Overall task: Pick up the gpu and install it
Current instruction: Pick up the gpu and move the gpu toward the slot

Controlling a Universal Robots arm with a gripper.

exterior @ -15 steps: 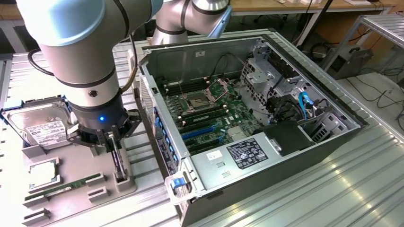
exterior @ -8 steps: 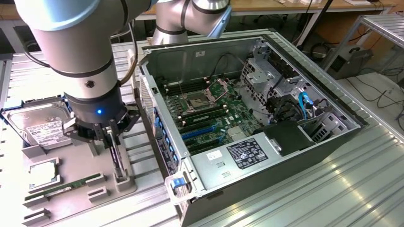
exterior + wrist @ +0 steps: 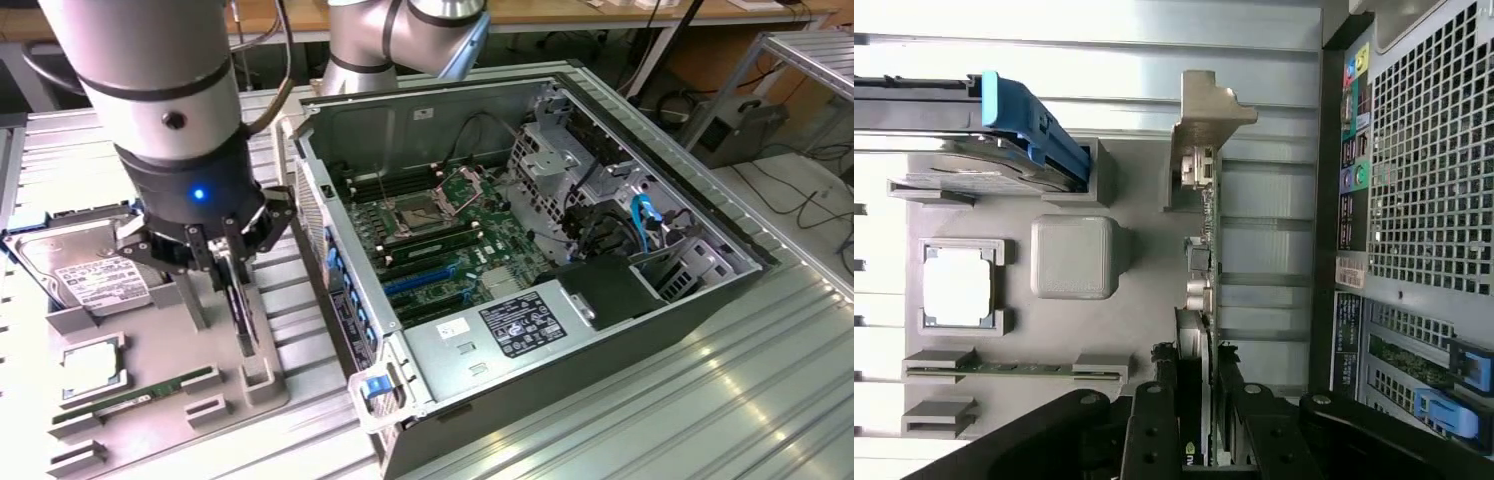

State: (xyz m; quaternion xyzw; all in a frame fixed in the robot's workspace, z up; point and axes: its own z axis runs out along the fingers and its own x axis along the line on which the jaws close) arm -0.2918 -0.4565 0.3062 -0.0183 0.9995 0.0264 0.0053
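The gpu (image 3: 242, 305) is a thin dark card standing on edge over the grey fixture tray (image 3: 160, 350) at the exterior view's left. My gripper (image 3: 227, 258) comes down on its upper edge, one finger on each face, shut on it. The card's lower edge is at the tray's slotted holder (image 3: 255, 376); I cannot tell whether it still touches. In the wrist view the gpu (image 3: 1201, 250) runs edge-on away from my gripper (image 3: 1199, 405), with its silver bracket (image 3: 1204, 125) at the far end. The black fingers (image 3: 1154, 425) flank the card.
The open computer case (image 3: 441, 350) lies to the exterior view's right of the tray, motherboard and blue slots (image 3: 424, 280) exposed; its perforated rear panel (image 3: 1434, 150) is close beside the card. On the tray are a hard drive (image 3: 83, 275), a processor (image 3: 83, 362) and a memory stick (image 3: 140, 390).
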